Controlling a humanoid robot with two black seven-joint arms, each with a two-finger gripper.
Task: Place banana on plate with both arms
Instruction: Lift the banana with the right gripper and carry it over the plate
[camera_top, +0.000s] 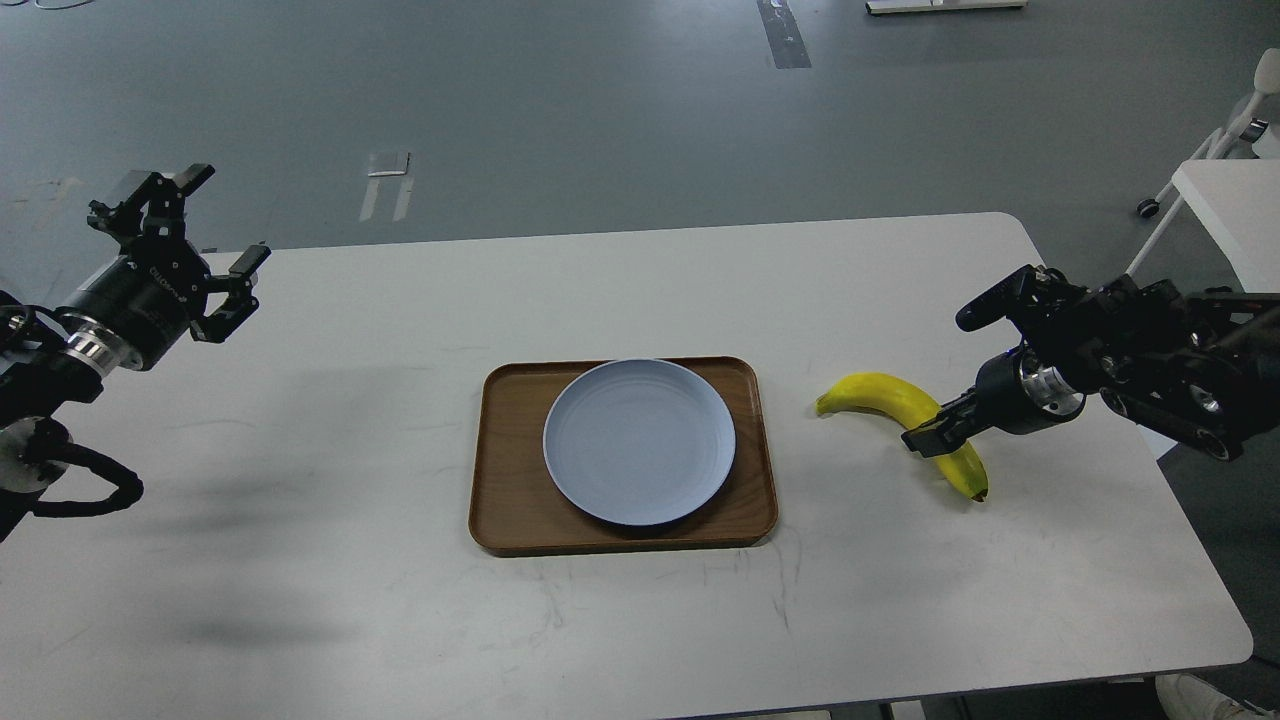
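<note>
The yellow banana (882, 392) lies on the white table to the right of the plate, its greenish stem pointing left and its dark tip toward the front. The pale blue-grey plate (640, 441) sits on a brown wooden tray. My right gripper (926, 437) comes in from the right and is low over the banana's middle, overlapping it. It is dark and seen side-on, so its fingers cannot be told apart. My left gripper (228, 214) is open and empty, raised above the table's far left corner, well away from the plate.
The wooden tray (512, 500) lies at the table's middle. The table (400, 620) ends on the right beneath my right arm. Another white table (1225, 195) and a chair leg stand off to the right on the grey floor.
</note>
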